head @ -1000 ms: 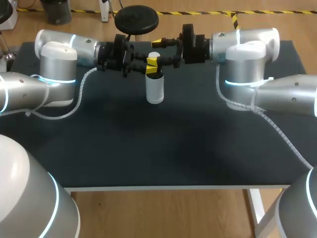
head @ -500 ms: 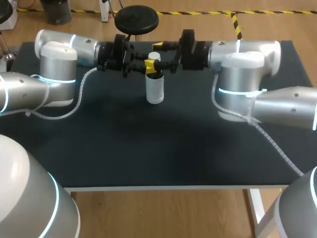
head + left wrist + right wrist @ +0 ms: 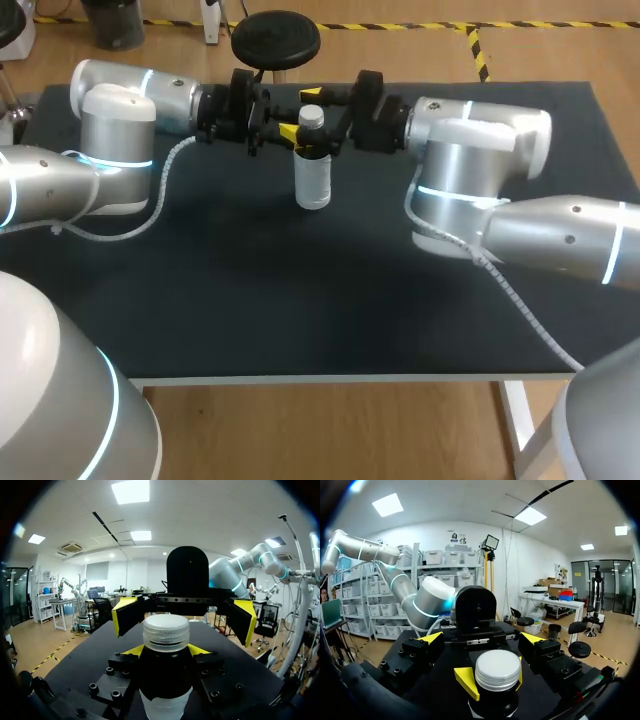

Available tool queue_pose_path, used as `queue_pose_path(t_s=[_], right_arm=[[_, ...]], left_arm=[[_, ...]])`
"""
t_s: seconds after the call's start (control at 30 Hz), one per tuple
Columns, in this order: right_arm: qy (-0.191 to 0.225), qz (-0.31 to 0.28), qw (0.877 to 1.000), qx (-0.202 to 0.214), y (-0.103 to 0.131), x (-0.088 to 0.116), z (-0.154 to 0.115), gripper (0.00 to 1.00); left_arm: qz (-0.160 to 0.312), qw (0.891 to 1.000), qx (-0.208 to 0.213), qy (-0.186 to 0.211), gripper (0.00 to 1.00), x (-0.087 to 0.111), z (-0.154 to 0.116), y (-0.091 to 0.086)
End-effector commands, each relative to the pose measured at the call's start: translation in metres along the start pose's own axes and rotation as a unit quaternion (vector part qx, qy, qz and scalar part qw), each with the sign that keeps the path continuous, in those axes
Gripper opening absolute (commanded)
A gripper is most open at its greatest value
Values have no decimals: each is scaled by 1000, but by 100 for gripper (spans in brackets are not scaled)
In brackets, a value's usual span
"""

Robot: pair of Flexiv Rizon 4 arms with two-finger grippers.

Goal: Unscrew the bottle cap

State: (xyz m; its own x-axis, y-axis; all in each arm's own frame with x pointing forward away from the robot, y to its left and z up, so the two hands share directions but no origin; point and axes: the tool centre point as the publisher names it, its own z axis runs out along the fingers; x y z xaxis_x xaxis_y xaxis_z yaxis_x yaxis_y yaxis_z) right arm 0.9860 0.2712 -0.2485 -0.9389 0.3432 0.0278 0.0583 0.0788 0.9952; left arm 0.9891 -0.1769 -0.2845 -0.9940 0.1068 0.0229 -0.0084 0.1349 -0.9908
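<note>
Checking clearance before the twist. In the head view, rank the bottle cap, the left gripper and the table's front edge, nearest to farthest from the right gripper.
1. Bottle cap: at the open jaws of the right gripper.
2. Left gripper: just under the cap, clamped on the bottle.
3. Table's front edge: far off, nearest the camera.

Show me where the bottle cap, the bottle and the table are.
bottle cap (image 3: pixel 497 668): right wrist view, middle of its flat top.
bottle (image 3: pixel 313 181): head view, middle of its pale body.
table (image 3: pixel 300 300): head view, bare dark top nearer the camera than the bottle.
</note>
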Motion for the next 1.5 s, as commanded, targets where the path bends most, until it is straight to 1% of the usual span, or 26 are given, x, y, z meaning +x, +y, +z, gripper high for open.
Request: queue_pose_path(t_s=[0.03, 0.13, 0.4, 0.8, 1.07, 1.5], right_arm=[[-49, -4, 999, -4, -1, 4, 2, 100], [-59, -7, 998, 1, 0, 5, 0, 100], [-81, -6, 997, -9, 2, 8, -5, 100], [-111, 5, 994, -16, -4, 11, -13, 100], [-109, 6, 994, -26, -6, 9, -12, 100], [-113, 8, 992, -48, -9, -3, -16, 100]], left_arm=[[0, 1000, 1, 3, 0, -2, -1, 1], [0, 1000, 1, 3, 0, -2, -1, 1], [0, 1000, 1, 3, 0, -2, -1, 1], [0, 1000, 1, 3, 0, -2, -1, 1], [0, 1000, 1, 3, 0, -2, -1, 1], [0, 1000, 1, 3, 0, -2, -1, 1]])
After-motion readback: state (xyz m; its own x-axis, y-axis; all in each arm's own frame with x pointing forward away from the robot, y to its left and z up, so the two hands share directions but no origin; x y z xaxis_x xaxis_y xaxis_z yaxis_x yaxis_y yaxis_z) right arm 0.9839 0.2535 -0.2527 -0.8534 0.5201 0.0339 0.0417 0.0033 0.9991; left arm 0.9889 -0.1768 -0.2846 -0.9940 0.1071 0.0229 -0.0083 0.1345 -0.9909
